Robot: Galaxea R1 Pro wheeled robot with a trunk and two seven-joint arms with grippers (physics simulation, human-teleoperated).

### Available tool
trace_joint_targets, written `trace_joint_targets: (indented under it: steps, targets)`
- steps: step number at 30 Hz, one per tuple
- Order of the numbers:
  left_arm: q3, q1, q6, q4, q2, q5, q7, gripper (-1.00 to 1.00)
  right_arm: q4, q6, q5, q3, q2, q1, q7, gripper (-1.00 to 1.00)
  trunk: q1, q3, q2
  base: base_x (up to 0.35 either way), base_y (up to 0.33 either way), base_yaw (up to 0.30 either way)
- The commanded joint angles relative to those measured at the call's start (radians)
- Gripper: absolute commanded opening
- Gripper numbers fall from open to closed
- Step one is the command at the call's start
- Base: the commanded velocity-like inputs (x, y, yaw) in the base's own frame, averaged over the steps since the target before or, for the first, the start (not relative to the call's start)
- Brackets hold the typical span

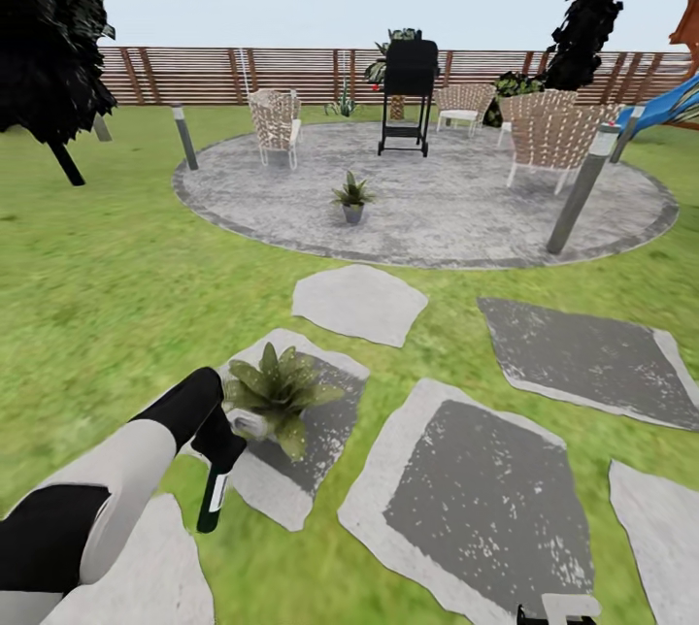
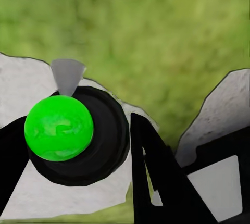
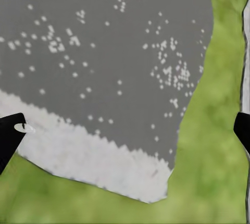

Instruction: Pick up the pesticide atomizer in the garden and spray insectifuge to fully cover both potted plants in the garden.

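A: Head view: left gripper (image 1: 225,458) clamps the spray bottle (image 1: 214,499), beside the near potted plant (image 1: 280,392) at a stepping stone's (image 1: 311,470) corner.

B: Left wrist: bottle gripped; likely spraying next. Right wrist: right gripper (image 3: 130,130) spread wide, idle.

Left arm (image 1: 126,470): white forearm shell, glossy black sleeve at wrist and again at elbow end. Left pincer (image 1: 216,494): black, with small white label patch on finger. Left wrist view: black wedge-shaped fingers (image 2: 156,177), pale grey panel on housing beside them. Right pincer (image 3: 125,130): matte black fingertips (image 3: 9,135), small pale oval mark on one.
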Motion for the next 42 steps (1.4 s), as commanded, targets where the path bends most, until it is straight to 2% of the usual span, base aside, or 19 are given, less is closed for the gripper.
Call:
trace_joint_targets:
  steps: [1,4,8,10,12,13,14,15,16,17,24,27,28,37,42]
  targets:
    - [-0.008,-0.001,0.004,-0.003,0.001,-0.004,-0.009,-1.00,0.001,0.000,0.010,0.000,0.000,-0.001,-0.008,1.00,0.000,-0.001,0.000,0.000,0.000,0.269]
    - [-0.006,-0.009,0.004,-0.006,0.009,-0.004,-0.009,-1.00,0.001,0.000,0.010,0.000,0.000,-0.001,-0.008,1.00,0.000,-0.001,0.000,0.000,0.000,0.269]
    - [-0.018,-0.066,0.004,-0.002,0.026,-0.004,-0.025,-1.00,0.001,0.000,0.010,0.000,0.000,-0.001,-0.009,1.00,0.000,-0.001,0.000,0.000,0.000,0.266]
    - [-0.056,-0.108,0.002,-0.001,0.038,-0.041,-0.109,-1.00,0.001,0.000,0.010,-0.001,-0.001,-0.001,-0.009,1.00,0.000,-0.001,0.000,0.003,0.000,0.075]
    - [-0.089,-0.124,0.000,-0.002,0.041,-0.103,-0.210,-1.00,0.001,0.000,0.011,-0.001,-0.003,-0.001,-0.009,1.00,0.000,-0.001,0.000,0.069,0.000,0.021]
    - [-0.108,-0.129,-0.001,-0.004,0.041,-0.161,-0.278,-1.00,0.001,0.000,0.012,-0.001,-0.006,-0.001,-0.008,1.00,0.000,-0.001,0.000,0.137,0.000,0.009]
    - [-0.122,-0.131,-0.001,-0.009,0.042,-0.259,-0.376,-1.00,0.001,0.000,0.012,0.000,-0.008,-0.001,-0.006,1.00,0.000,-0.001,0.000,0.245,0.000,0.003]
    - [-0.125,-0.132,-0.001,-0.014,0.042,-0.314,-0.430,-1.00,0.001,0.000,0.013,0.000,-0.009,-0.001,-0.006,1.00,0.000,-0.001,0.000,0.298,0.000,0.001]
    - [-0.126,-0.132,0.000,-0.017,0.042,-0.341,-0.455,-1.00,0.001,0.000,0.013,0.000,-0.009,-0.001,-0.006,1.00,0.000,-0.001,0.000,0.320,0.000,0.000]
    - [-0.126,-0.133,0.001,-0.019,0.042,-0.351,-0.464,-1.00,0.001,0.000,0.013,0.000,-0.008,-0.001,-0.006,1.00,0.000,-0.001,0.000,0.327,0.000,0.000]
    - [-0.124,-0.135,0.000,-0.022,0.040,-0.361,-0.474,-1.00,0.001,0.000,0.013,0.000,-0.005,0.001,-0.006,1.00,0.000,-0.001,0.000,0.278,-0.104,0.000]
    - [-0.125,-0.144,-0.001,-0.022,0.038,-0.361,-0.474,-1.00,0.001,0.000,0.012,0.000,-0.005,0.001,-0.006,1.00,0.000,-0.001,0.000,0.074,-0.266,0.000]
    - [-0.127,-0.162,-0.003,-0.020,0.038,-0.360,-0.475,-1.00,0.001,0.000,0.012,0.000,-0.004,0.001,-0.006,1.00,0.000,-0.001,0.000,0.004,-0.305,0.000]
    - [-0.130,-0.171,-0.005,-0.019,0.040,-0.361,-0.476,-1.00,0.001,0.000,0.011,0.000,-0.003,0.001,-0.006,1.00,0.000,-0.001,0.000,0.103,-0.192,0.000]
    - [-0.131,-0.161,-0.008,-0.011,0.041,-0.381,-0.477,-1.00,0.001,0.000,0.011,0.000,-0.002,0.001,-0.009,1.00,0.000,-0.001,0.000,0.004,-0.002,0.204]
